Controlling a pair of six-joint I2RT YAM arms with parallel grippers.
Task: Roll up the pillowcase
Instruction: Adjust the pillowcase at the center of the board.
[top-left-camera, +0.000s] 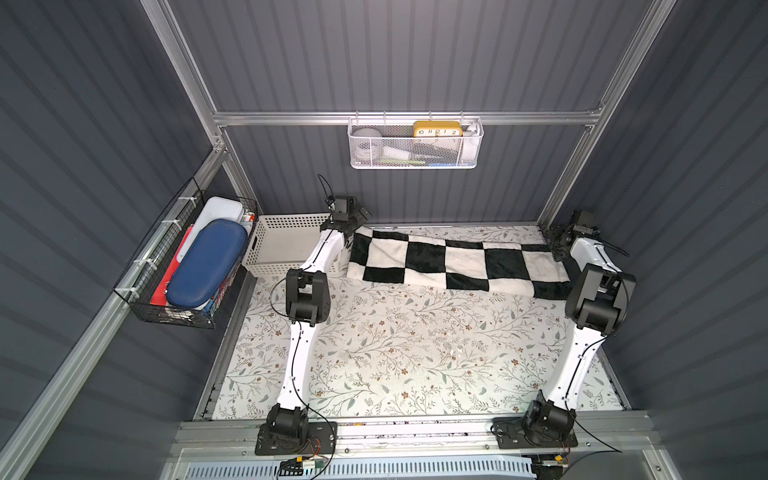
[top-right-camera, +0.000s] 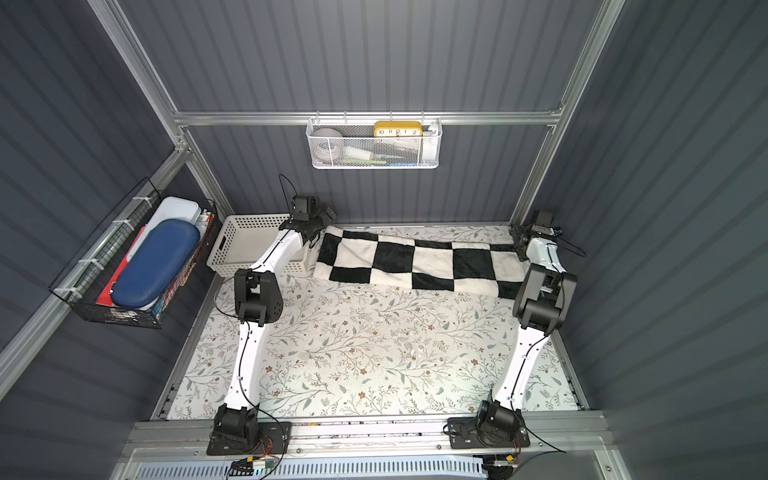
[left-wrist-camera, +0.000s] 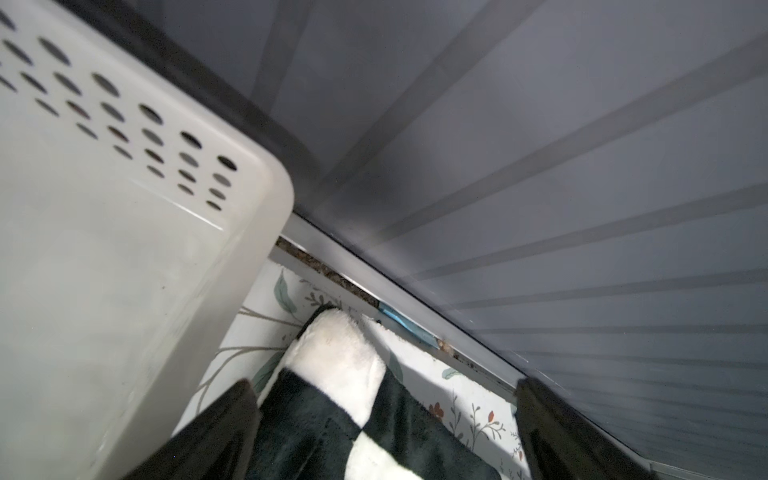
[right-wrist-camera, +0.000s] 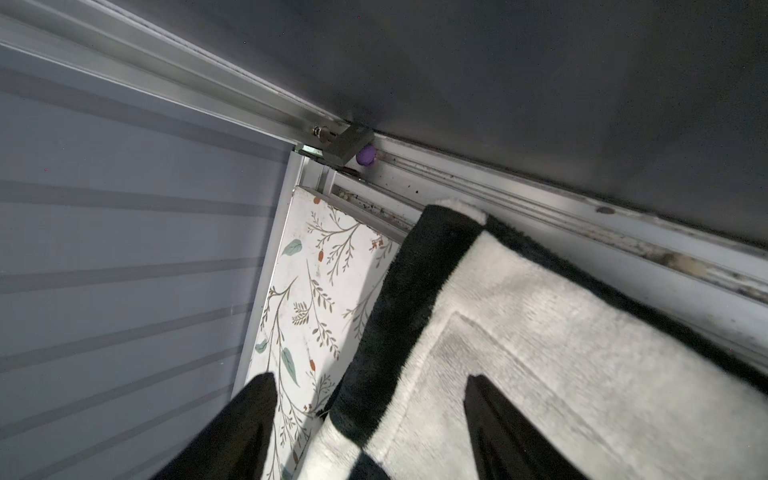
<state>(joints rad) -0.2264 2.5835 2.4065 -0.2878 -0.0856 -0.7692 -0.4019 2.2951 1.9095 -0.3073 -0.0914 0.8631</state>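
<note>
Lying along the far edge of the floral leaf-patterned table covering (top-left-camera: 415, 353), the large plush pillowcase in black and cream-white checkerboard squares (top-left-camera: 457, 259) forms a long, thick band. Its long axis runs side to side across the table, from the cream perforated plastic basket (top-left-camera: 286, 243) towards the right rear corner. Each arm sits at one end of that axis. The left gripper (top-left-camera: 353, 220) is at the end just beside the basket, and the right gripper (top-left-camera: 559, 243) is at the opposite end. Neither arm is nearer to the cloth as a whole. In the left wrist view the black fingers (left-wrist-camera: 232, 415) stand wide apart, astride a cream corner of the cloth, and clamp nothing. In the right wrist view the fingers (right-wrist-camera: 249, 415) are also parted, though seemingly less widely. One is over the bare covering and the other over a cream square, with the cloth's black edge between them, and they hold nothing. The near long edge looks rounded, but whether the band is truly rolled or only folded cannot be told. Any further rolling would likely turn about that side-to-side axis, so both ends need to be taken evenly.
</note>
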